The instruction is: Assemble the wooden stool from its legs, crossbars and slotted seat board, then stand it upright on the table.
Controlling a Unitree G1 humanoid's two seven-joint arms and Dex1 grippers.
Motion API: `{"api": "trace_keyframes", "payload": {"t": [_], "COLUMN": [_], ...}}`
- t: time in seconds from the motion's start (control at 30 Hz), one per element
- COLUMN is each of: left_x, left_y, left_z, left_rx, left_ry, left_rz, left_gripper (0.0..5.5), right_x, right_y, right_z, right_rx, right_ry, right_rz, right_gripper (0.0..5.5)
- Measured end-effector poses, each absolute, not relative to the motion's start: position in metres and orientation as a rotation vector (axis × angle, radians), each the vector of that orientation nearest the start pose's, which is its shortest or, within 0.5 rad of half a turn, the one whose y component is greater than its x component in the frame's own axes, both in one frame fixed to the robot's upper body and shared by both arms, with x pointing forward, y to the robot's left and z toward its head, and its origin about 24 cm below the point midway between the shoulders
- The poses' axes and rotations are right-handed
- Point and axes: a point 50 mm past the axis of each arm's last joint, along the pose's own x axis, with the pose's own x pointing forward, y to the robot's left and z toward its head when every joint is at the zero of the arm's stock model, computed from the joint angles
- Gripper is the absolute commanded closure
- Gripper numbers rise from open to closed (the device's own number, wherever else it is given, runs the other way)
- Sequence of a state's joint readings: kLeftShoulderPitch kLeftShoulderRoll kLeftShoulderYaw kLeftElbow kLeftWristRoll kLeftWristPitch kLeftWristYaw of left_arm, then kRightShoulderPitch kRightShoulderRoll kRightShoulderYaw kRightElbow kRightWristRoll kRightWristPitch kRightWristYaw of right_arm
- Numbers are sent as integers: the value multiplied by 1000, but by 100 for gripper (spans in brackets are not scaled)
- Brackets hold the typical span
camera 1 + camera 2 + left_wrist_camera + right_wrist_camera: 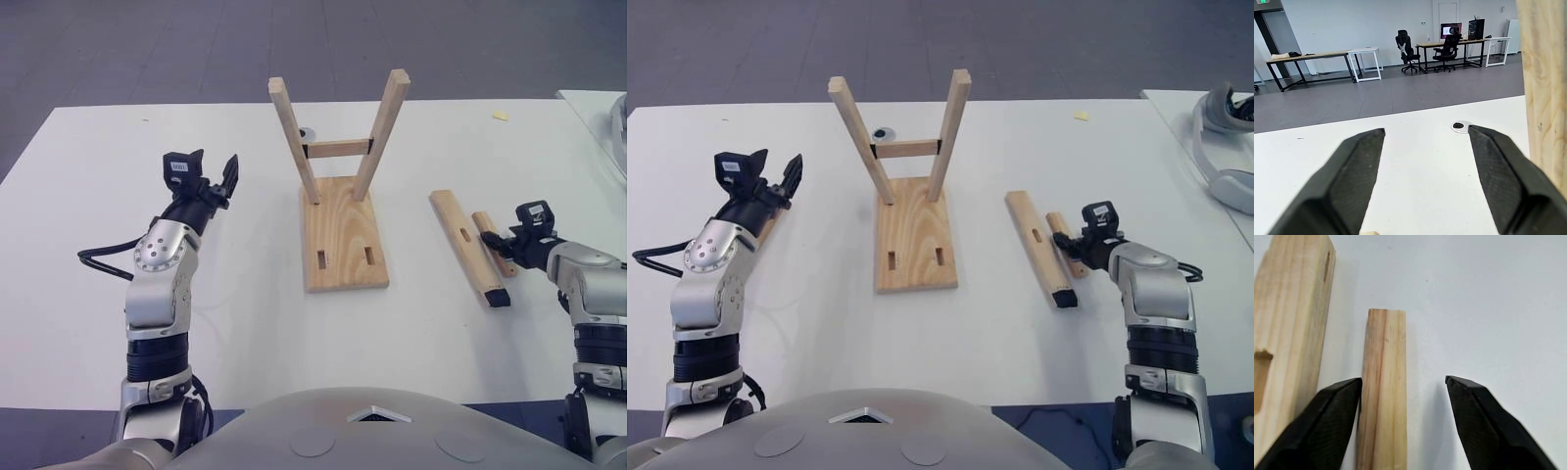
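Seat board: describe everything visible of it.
The seat board is a pale, grained wooden rectangle lying flat near the middle of the white table. Two legs rise from its far end, splaying apart, joined by a crossbar. Two small rectangular slots near its front edge are empty. Nothing else touches it.

Your seat board (343, 235) lies at the middle of the table (88, 186), two legs (294, 142) standing at its far end — loose leg (468, 245) and crossbar (484, 223) side by side toward the right edge.
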State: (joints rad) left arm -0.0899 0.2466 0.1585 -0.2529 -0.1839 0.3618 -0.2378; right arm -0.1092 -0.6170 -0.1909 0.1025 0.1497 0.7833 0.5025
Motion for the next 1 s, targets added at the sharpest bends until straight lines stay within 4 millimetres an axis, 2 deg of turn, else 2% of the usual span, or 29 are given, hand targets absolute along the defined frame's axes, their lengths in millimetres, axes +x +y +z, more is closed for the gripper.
{"api": "trace_keyframes", "payload": {"t": [0.2,0.37,0.57,0.7,0.9,1.0], "left_x": [264,264,264,265,266,278], "left_y": [202,199,197,197,197,211], "left_z": [101,99,98,96,93,114], "left_rx": [61,66,88,91,89,47], "left_ry": [9,15,5,4,14,-49], "left_rz": [-156,-163,-169,-169,-173,-148], "left_gripper": [237,237,237,237,237,237], "right_x": [243,244,246,248,253,266], "right_y": [-304,-303,-309,-310,-311,-316], "right_z": [40,37,29,27,26,38], "right_rx": [-209,-266,-22,24,-61,-119], "right_ry": [766,798,796,800,759,637], "right_rz": [146,221,219,226,200,72], "right_gripper": [228,329,418,418,418,418]}}
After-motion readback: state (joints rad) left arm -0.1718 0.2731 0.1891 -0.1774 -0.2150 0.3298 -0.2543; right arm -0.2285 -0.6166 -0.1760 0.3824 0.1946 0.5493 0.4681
